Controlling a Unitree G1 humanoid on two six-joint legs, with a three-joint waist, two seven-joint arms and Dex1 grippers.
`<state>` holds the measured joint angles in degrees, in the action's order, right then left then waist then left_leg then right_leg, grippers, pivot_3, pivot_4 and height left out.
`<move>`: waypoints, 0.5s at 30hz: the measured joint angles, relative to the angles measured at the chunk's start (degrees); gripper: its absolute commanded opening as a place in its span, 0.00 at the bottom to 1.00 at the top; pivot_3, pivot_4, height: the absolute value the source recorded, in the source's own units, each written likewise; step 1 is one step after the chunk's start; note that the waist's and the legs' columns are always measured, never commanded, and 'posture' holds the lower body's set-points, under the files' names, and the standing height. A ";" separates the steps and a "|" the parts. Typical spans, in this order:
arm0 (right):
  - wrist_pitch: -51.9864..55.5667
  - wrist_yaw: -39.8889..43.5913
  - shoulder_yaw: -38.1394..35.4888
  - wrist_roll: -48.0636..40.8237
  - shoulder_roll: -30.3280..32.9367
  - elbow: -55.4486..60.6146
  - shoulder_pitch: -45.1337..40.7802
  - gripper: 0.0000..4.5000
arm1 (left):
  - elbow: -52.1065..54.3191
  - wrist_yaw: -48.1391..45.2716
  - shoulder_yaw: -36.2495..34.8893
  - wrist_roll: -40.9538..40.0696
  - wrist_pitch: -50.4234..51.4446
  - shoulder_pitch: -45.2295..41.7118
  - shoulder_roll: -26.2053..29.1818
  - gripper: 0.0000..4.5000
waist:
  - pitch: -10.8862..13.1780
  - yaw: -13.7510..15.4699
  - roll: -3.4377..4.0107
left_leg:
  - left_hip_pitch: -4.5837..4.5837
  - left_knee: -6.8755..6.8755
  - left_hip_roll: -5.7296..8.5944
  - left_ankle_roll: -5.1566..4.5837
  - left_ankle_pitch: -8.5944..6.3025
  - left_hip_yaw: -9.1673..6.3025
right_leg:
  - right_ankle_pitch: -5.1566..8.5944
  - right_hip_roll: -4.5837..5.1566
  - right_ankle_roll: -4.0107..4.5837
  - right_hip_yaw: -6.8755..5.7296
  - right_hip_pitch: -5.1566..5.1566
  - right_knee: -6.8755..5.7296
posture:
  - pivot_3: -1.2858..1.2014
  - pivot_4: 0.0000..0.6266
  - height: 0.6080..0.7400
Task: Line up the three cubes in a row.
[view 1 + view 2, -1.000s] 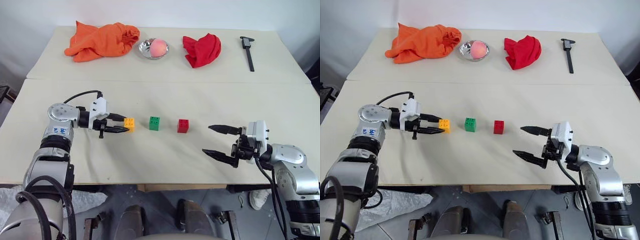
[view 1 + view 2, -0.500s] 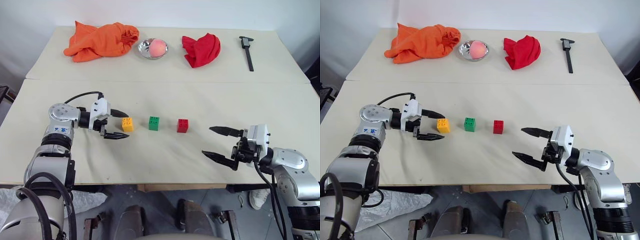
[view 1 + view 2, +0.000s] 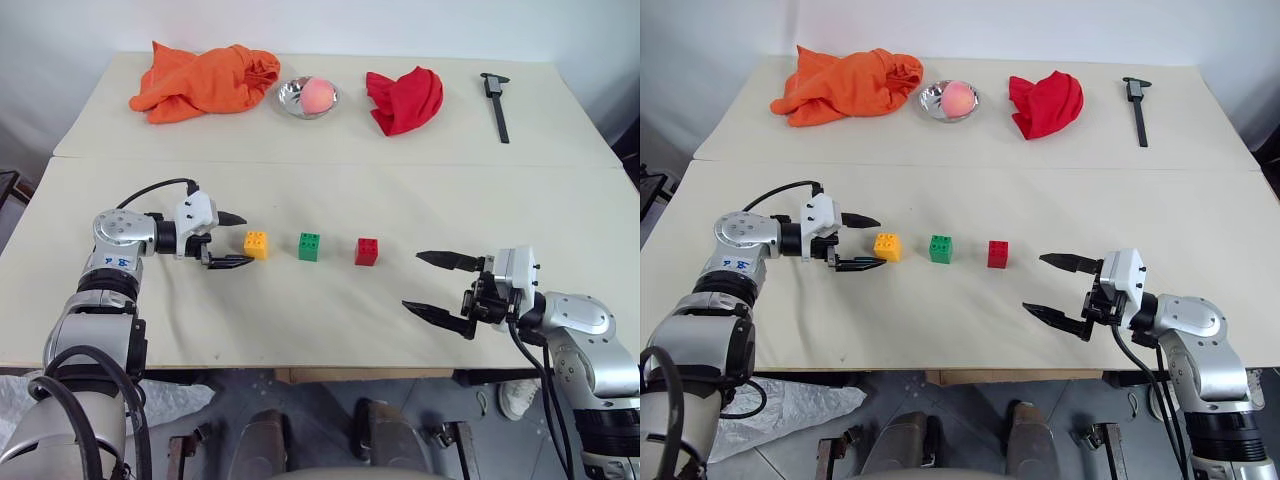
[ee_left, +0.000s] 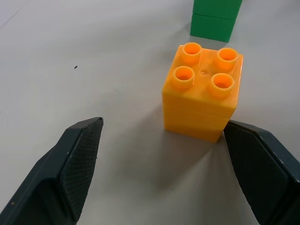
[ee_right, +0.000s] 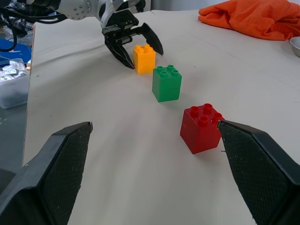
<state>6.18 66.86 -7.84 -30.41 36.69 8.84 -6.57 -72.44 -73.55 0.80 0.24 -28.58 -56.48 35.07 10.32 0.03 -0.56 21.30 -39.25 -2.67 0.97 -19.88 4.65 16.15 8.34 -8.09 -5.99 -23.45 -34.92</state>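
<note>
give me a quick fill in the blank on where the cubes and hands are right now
1. The middle cube in the row is ____.
2. The left hand is open beside the ____ cube.
3. The silver bowl holds a ____.
4. The red cube lies nearest the ____ hand.

Missing words: green; yellow-orange; peach; right

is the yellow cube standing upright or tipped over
Upright: the yellow cube sits flat on the table with its four studs facing up, free between the open left hand's fingers.
</note>
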 measured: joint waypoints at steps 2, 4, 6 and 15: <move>0.04 0.10 0.02 0.00 0.00 0.00 0.00 1.00 | 0.00 -0.57 -0.29 -0.03 0.00 0.00 -0.09 0.95 | 0.00 -0.03 0.00 | 0.00 0.00 0.00 0.00 0.00 0.00 | 0.00 0.00 0.00 0.00 0.00 0.00 | 0.52 0.24 1.00; 0.07 0.32 0.02 -0.02 0.00 0.00 0.01 1.00 | 0.07 -1.80 -0.91 -0.37 0.00 0.11 -0.09 0.95 | 0.00 -0.04 0.00 | 0.00 0.00 0.00 0.00 0.00 0.00 | 0.00 0.00 0.00 0.00 0.00 0.00 | 0.52 0.24 1.00; 0.08 0.73 0.04 -0.11 0.00 -0.02 0.01 1.00 | 0.64 -4.27 -2.29 -1.80 0.29 0.90 0.21 0.95 | 0.00 -0.08 0.00 | 0.00 0.00 0.00 0.00 0.00 0.00 | 0.00 0.00 0.00 0.00 0.00 -0.01 | 0.52 0.24 1.00; -5.01 9.75 -0.22 -0.57 -0.06 -16.85 -9.20 1.00 | 20.41 -12.45 -10.91 -14.77 12.91 16.84 8.55 0.98 | 0.00 -1.57 0.01 | -0.07 0.01 -0.05 0.00 0.00 0.04 | 0.00 0.03 0.00 0.01 -0.02 -0.09 | 0.52 0.24 1.00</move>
<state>1.17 76.61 -8.06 -30.98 36.63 -8.01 -15.78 -52.04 -86.00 -10.11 -14.53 -15.67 -39.64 43.62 10.33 -1.54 -0.55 21.24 -39.24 -2.71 0.97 -19.87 4.69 16.15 8.37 -8.09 -5.98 -23.47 -35.01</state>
